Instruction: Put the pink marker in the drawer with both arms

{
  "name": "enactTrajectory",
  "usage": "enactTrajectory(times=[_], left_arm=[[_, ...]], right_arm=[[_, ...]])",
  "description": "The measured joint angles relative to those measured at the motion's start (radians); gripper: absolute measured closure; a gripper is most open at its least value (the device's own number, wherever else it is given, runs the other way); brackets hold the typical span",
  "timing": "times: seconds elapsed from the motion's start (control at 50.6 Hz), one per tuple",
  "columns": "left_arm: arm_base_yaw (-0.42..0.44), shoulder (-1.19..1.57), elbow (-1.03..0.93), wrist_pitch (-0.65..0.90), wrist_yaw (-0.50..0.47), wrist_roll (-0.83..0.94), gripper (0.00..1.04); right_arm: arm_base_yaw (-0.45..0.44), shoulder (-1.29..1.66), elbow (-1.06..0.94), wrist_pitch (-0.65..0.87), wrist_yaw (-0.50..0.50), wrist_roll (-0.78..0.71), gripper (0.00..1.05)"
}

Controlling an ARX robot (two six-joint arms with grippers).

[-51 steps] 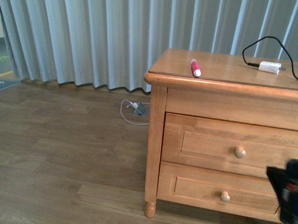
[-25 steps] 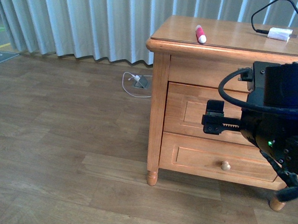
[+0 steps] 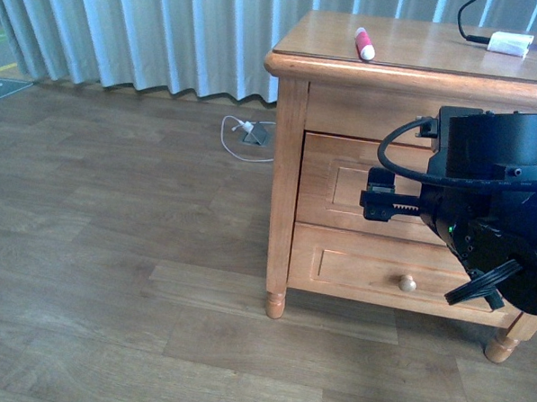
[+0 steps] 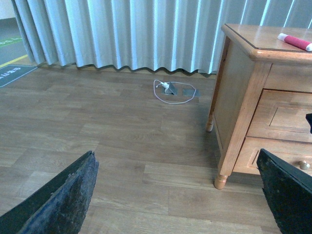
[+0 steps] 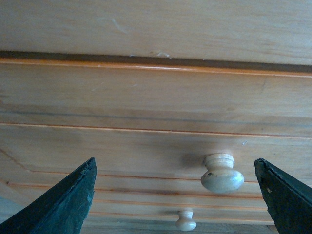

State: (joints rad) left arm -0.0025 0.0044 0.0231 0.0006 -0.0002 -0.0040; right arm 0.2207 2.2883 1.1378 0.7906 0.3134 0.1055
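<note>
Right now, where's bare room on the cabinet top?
Bare wood on the cabinet top left of the pink marker, and a wider patch between marker and white charger. Crowded at the right rear by the charger.

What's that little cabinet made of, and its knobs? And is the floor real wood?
The cabinet looks like solid wood under a glossy honey varnish: visible grain, sheen on the top edge. The upper knob seems turned wood, paler, with small dark marks. The floor shows plank seams and grey-brown grain; it could be laminate or vinyl rather than real wood.
</note>
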Motion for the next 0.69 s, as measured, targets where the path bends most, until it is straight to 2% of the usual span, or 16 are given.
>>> enactTrajectory(times=[0.079,0.692], left_arm=[[0.000,0.000,0.000,0.000,0.000,0.000,0.06],[0.000,0.000,0.000,0.000,0.000,0.000,0.06]], right_arm=[[-0.027,0.050,0.060,-0.023,0.018,-0.025,0.08],[-0.037,0.056,0.060,-0.035,0.030,-0.042,0.08]])
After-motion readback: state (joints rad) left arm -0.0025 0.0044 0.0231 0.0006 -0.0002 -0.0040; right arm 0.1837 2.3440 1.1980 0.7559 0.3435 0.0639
